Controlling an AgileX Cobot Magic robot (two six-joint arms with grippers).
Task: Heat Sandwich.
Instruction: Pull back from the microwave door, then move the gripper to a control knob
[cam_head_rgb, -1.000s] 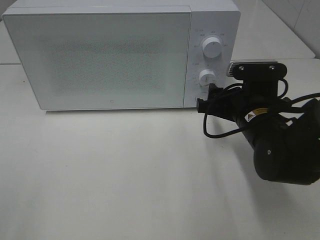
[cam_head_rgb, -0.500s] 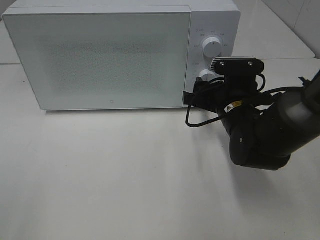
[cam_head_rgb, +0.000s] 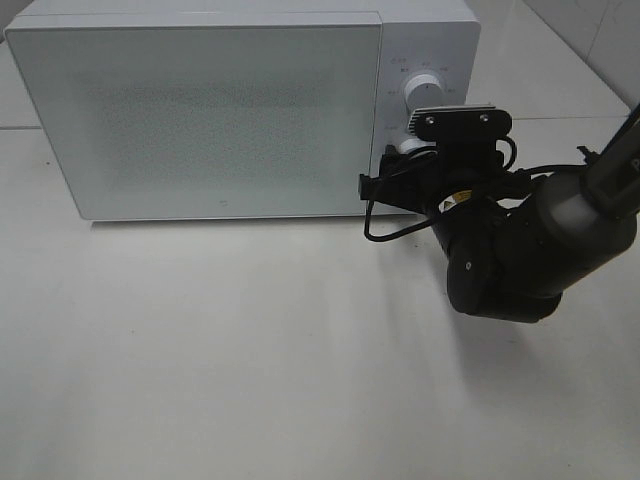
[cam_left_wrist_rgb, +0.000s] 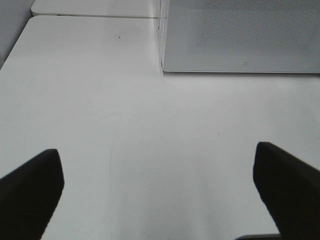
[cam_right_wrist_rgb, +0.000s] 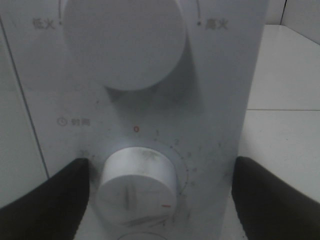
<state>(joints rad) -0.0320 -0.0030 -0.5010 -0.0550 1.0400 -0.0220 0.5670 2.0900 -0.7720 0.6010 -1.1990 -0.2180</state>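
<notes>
The sandwich is out of view. The white microwave (cam_head_rgb: 200, 110) stands at the back of the table with its door shut. My right gripper (cam_head_rgb: 395, 182) is up against its control panel, below the upper knob (cam_head_rgb: 420, 90). In the right wrist view the right gripper (cam_right_wrist_rgb: 160, 200) is open, a dark finger (cam_right_wrist_rgb: 50, 200) on each side of the lower timer knob (cam_right_wrist_rgb: 137, 187) and apart from it. The timer knob's pointer is near its lowest marks. My left gripper (cam_left_wrist_rgb: 160, 200) hangs open over bare table, facing the microwave's front corner (cam_left_wrist_rgb: 240, 35).
The white table (cam_head_rgb: 200, 350) spreads in front of the microwave. The right arm's black body and cable (cam_head_rgb: 510, 250) hang over the table's right part. A second white surface (cam_head_rgb: 560, 60) lies behind to the right.
The right arm has swung left and in toward the microwave's panel, so its wrist now covers the lower knob in the high view. The microwave has not moved.
</notes>
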